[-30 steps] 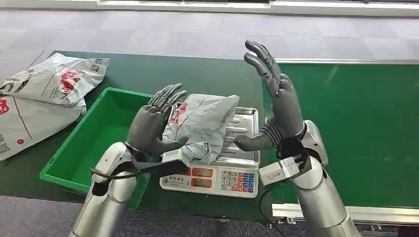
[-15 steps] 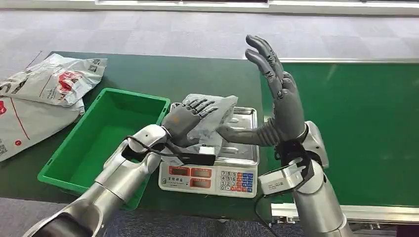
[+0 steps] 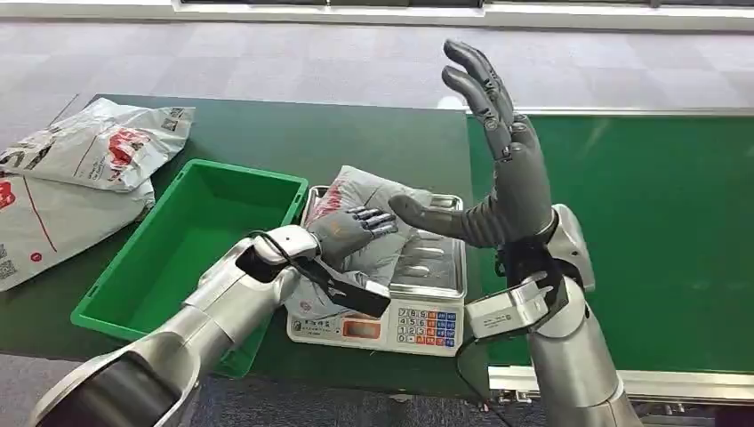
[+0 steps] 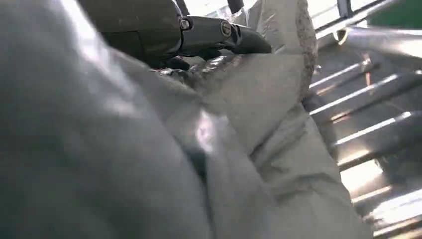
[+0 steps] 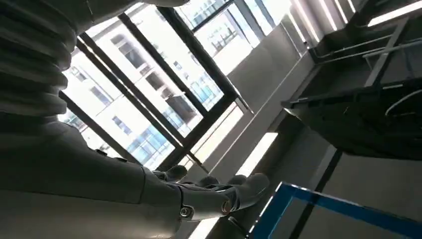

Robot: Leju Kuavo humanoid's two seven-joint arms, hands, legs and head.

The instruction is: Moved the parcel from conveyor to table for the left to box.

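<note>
Left hand point(image 3: 348, 230) rests on the parcel point(image 3: 384, 238); right hand point(image 3: 502, 178) raised beside it.

Dark green table point(image 3: 267, 133); on it: green bin point(image 3: 191, 249) near front edge, weighing scale point(image 3: 405, 311) just beside bin's right side, two grey mailer bags point(image 3: 80, 169) overlapping at far left; green conveyor point(image 3: 640, 231) adjoins table's right side.
</note>
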